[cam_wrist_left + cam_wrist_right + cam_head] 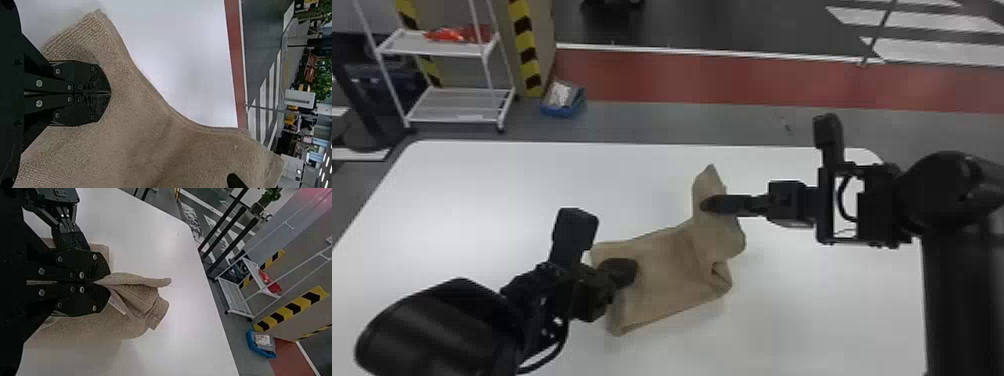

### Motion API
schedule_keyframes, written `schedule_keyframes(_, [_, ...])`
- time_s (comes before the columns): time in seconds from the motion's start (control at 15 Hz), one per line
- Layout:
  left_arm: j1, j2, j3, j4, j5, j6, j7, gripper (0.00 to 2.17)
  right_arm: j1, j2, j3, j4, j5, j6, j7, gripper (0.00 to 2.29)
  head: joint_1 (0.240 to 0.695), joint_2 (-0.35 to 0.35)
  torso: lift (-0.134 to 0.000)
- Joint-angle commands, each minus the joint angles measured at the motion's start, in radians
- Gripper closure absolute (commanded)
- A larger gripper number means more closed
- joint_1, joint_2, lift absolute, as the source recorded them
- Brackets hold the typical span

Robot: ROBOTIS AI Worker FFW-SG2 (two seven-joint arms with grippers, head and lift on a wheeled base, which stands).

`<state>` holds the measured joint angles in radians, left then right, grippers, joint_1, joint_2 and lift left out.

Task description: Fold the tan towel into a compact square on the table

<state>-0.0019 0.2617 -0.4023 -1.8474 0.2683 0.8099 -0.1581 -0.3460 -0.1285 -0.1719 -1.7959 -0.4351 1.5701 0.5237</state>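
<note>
Your right gripper [706, 205], two flat black fingers on a black arm, is clamped on a gathered fold of the tan woven towel [664, 277], at about one o'clock from the cloth's middle in the head view. In the right wrist view, creased layers fan out beyond the tips of your right gripper [109, 282]. Your left gripper [633, 270], of the same black build, has its fingers pressed together over the cloth at nine o'clock; you cannot tell whether any fabric is caught between them. The towel's broad, flatter part lies between six and nine o'clock from your right gripper, and a pointed end rises just past those fingers toward twelve. Beneath it is the smooth white table [482, 200] with rounded far corners. Farther out from the towel, a white wire-shelved cart [439, 47] holding something red [459, 34] stands near ten-thirty, a blue plastic bin [563, 109] sits at eleven, and a dull red floor band [732, 80] crosses at twelve.
</note>
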Motion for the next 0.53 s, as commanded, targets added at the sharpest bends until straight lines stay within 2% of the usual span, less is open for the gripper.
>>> schedule_keyframes(0.0, [-0.015,-0.022,-0.024,0.024,-0.011,-0.004,0.000,1.95,-0.002,0.007,0.049,0.003,0.015,0.002,-0.008,1.29,0.695,-0.105,-0.123])
schedule_keyframes(0.33, [-0.030,-0.036,-0.035,0.039,-0.017,-0.013,0.000,1.95,-0.004,0.044,0.146,0.038,0.052,0.002,-0.011,1.29,0.695,-0.091,-0.123])
schedule_keyframes(0.47, [-0.032,-0.035,-0.033,0.040,-0.020,-0.016,0.000,1.95,-0.007,0.058,0.152,0.061,0.075,0.002,-0.011,1.29,0.695,-0.079,-0.123])
